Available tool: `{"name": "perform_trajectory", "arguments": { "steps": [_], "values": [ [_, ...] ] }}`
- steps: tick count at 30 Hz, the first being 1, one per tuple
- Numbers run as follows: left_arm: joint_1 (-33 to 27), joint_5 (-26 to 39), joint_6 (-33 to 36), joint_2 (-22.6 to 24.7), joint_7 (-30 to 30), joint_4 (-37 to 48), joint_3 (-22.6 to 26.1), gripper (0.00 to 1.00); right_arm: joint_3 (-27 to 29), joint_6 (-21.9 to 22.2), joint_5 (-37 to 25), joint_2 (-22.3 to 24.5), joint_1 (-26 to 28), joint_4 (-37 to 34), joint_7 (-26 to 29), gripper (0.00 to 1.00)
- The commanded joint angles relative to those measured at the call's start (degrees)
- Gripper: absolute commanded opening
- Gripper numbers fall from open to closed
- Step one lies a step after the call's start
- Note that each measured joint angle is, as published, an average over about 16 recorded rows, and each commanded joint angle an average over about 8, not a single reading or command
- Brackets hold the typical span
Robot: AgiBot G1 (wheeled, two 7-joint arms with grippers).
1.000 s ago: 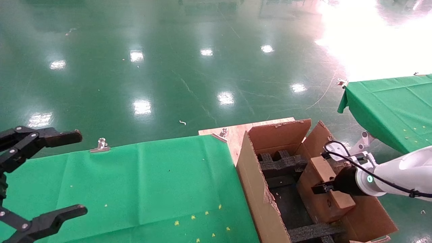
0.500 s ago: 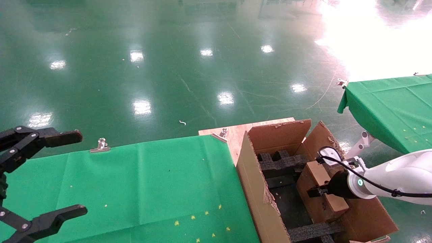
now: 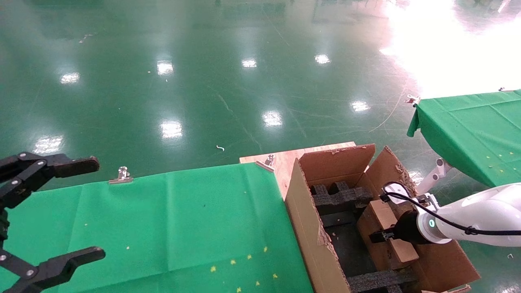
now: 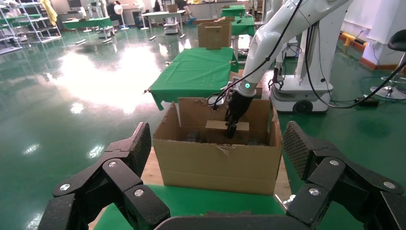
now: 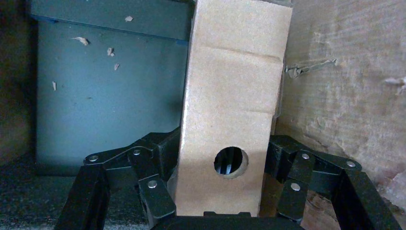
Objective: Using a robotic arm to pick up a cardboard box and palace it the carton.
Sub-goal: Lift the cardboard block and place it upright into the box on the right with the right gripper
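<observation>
The right gripper (image 3: 380,236) grips the cardboard box (image 3: 386,232) across its narrow sides, inside the carton (image 3: 309,228) by its right wall, apparently not yet seated, while the left gripper (image 3: 53,211) hangs spread, well apart.

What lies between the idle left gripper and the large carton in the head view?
In the head view, only green cloth on the table lies between the left gripper and the carton. The right gripper holds the cardboard box inside it.
</observation>
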Motion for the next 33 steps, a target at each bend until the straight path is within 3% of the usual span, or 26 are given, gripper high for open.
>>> {"name": "perform_trajectory", "arguments": {
  "steps": [1,33],
  "values": [
    [0.0,0.0,0.0,0.0,0.0,0.0,0.0,1.00,0.1,0.1,0.6,-0.1,-0.2,-0.2,-0.3,1.00],
    [0.0,0.0,0.0,0.0,0.0,0.0,0.0,1.00,-0.4,-0.8,-3.4,2.0,2.3,2.9,0.9,1.00]
  ]
}}
